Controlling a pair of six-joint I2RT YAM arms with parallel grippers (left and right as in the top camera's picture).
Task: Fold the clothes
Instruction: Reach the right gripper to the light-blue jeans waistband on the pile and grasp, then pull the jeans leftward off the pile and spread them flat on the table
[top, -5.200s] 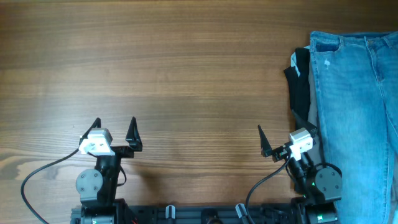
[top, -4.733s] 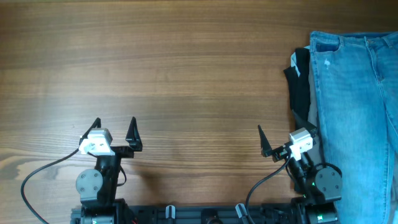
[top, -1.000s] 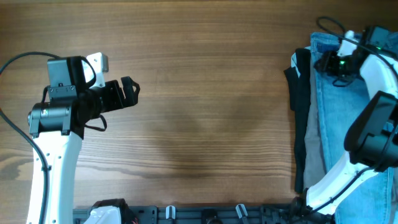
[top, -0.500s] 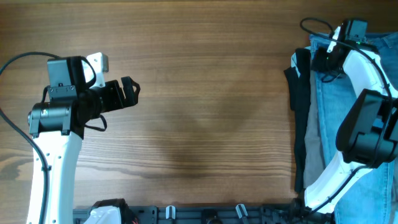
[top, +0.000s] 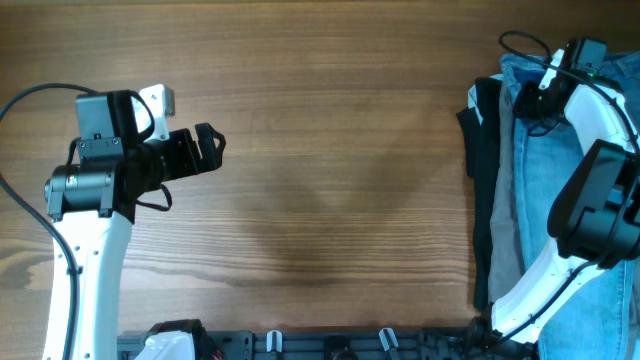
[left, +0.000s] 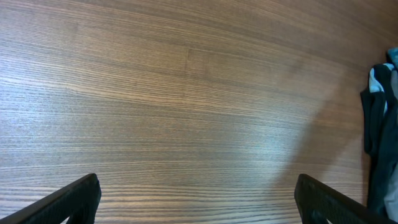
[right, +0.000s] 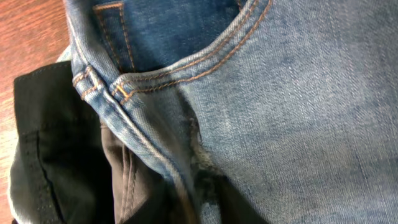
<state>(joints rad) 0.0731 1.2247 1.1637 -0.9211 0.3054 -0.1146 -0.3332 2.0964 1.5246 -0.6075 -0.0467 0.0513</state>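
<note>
My left jaws stand spread wide. In the left wrist view the two dark fingers (left: 69, 200) sit at the bottom corners with bare wood between them, and they hold nothing. They hover over the brown wood-grain bench (top: 330, 100), well apart from the garments, on my white-and-black left arm (top: 95, 190).

I cannot tell how my right jaws stand. Both fingers show, but dark and blurred, at the bottom of the right wrist view, and from overhead they are a dark blur at the far end of the pile. My right arm (top: 600, 190) reaches out over the cloth to that spot.

Right under the right wrist camera lies the one pair of faded light-blue denim jeans (right: 280, 112). I can see its waistband edge and a pocket opening with a double line of orange stitching. From overhead the jeans (top: 560, 210) run lengthwise along the right edge of the bench, waist at the far end, unfolded.

I count at least four garments in the pile:
- The jeans lie on top.
- One grey garment (top: 506, 200) shows as a strip just beside them.
- One black garment (top: 483, 180) lies outermost, toward the bench's middle.
- One light-blue garment peeks out from under the black one.

Up close the black cloth (right: 50, 143) touches the denim edge. Its dark edge (left: 373, 143) also shows at the right of the left wrist view.
</note>
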